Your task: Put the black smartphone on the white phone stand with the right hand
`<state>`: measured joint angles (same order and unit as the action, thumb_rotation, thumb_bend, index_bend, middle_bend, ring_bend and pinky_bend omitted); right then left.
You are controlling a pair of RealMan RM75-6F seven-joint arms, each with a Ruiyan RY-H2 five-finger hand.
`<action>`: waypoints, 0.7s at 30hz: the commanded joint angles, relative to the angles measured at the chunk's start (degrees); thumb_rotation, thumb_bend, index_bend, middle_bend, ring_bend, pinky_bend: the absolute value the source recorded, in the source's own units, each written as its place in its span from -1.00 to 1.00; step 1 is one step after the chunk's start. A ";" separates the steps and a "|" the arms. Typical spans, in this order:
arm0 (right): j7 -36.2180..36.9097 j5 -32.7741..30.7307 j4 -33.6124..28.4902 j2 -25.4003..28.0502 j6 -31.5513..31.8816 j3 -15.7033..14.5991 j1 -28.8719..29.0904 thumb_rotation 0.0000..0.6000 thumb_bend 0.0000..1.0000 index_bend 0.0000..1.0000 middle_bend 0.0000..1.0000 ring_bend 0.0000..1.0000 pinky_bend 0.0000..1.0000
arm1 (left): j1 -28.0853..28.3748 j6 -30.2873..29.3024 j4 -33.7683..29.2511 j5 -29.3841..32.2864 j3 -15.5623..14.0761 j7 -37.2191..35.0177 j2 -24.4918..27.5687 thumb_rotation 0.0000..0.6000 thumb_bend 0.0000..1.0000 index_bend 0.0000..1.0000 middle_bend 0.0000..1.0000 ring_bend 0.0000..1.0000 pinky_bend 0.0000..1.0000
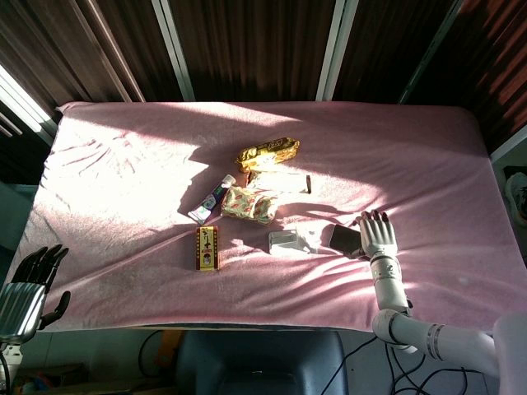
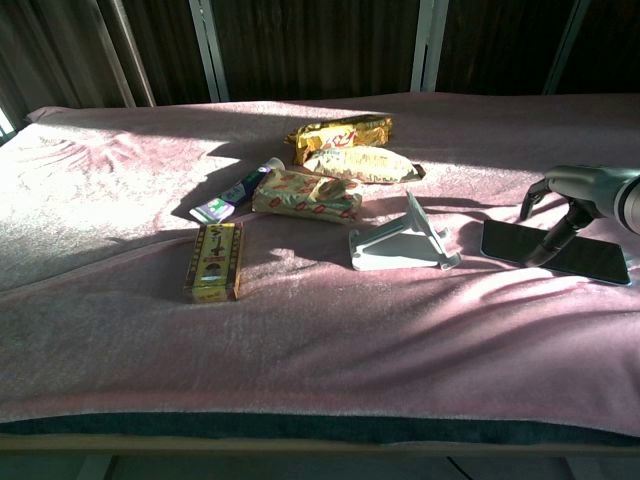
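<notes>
The black smartphone (image 2: 556,254) lies flat on the pink cloth (image 2: 300,330), just right of the white phone stand (image 2: 402,245), which is empty. The right hand (image 2: 572,205) hovers over the phone, fingers curled down, one fingertip seemingly touching it; nothing is lifted. Grasping, lifting and placing remain. The left hand (image 1: 29,288) hangs spread off the table's edge.

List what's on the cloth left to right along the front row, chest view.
Yellow box → white phone stand → black smartphone, lying flat, with the right hand over it.
</notes>
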<state>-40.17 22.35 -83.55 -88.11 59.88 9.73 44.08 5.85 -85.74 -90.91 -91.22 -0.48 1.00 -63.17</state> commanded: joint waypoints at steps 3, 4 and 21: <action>-0.34 -0.24 0.51 -0.39 -0.04 -0.01 0.08 1.00 -0.61 -0.16 -0.51 -0.87 -0.99 | -0.04 -0.02 0.05 -0.01 -0.01 -0.01 0.02 1.00 -0.15 -1.00 -0.89 -0.95 -0.77; -0.44 -0.27 0.53 -0.48 0.07 0.02 0.10 1.00 -0.61 -0.15 -0.51 -0.86 -0.99 | -0.03 -0.04 0.03 -0.04 0.00 -0.07 0.03 1.00 -0.15 -1.00 -0.89 -0.95 -0.77; -2.44 -1.01 1.63 -2.72 1.62 0.42 0.51 1.00 -0.61 -0.11 -0.48 -0.81 -0.95 | 0.03 -0.18 0.12 -0.66 -0.13 -0.57 0.19 1.00 -0.15 -1.00 -0.89 -0.95 -0.76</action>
<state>-42.54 21.39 -81.99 -90.76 61.47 10.12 44.55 5.88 -85.91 -90.79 -91.88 -0.61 0.43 -62.98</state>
